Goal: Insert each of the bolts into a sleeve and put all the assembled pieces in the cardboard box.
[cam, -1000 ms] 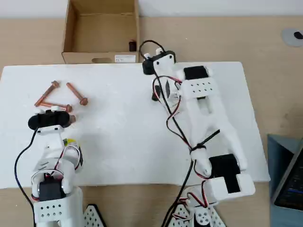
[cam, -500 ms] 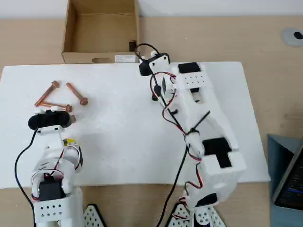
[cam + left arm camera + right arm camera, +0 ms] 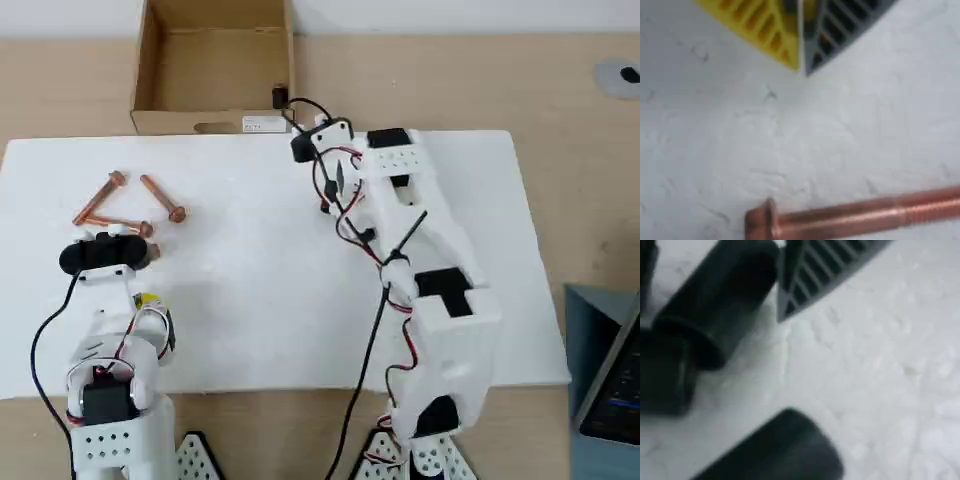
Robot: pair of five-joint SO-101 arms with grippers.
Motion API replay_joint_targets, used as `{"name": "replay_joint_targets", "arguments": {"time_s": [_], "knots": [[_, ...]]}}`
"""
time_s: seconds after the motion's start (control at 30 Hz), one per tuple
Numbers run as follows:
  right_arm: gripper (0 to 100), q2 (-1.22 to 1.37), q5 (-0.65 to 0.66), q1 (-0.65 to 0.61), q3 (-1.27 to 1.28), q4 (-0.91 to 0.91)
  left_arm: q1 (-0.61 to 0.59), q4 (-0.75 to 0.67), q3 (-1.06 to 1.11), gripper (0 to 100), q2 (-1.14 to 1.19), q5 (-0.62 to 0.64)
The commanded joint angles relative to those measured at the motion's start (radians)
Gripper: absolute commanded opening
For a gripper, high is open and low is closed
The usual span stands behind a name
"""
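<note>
Copper bolt (image 3: 855, 217) lies nr shut, empty left jaws; right jaws open by black sleeve (image 3: 715, 295).

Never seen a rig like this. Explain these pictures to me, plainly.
Two white robot arms sit side by side at a table. The high view looks down on both: the left arm and the right arm. The other two pictures come from cameras on their wrists. A white mat covers the table, with copper bolts lying on it and a cardboard box behind. The left wrist view shows that arm's yellow and grey fingers shut on nothing, near one bolt. The right wrist view shows black sleeves on the mat.
</note>
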Motion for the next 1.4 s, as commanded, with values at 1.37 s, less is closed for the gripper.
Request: {"name": "replay_joint_targets", "arguments": {"time_s": [1.37], "knots": [[0.9, -0.885, -0.222, 0.031, -0.035, 0.422, 0.0, -0.018, -0.005, 0, -0.008, -0.006]]}}
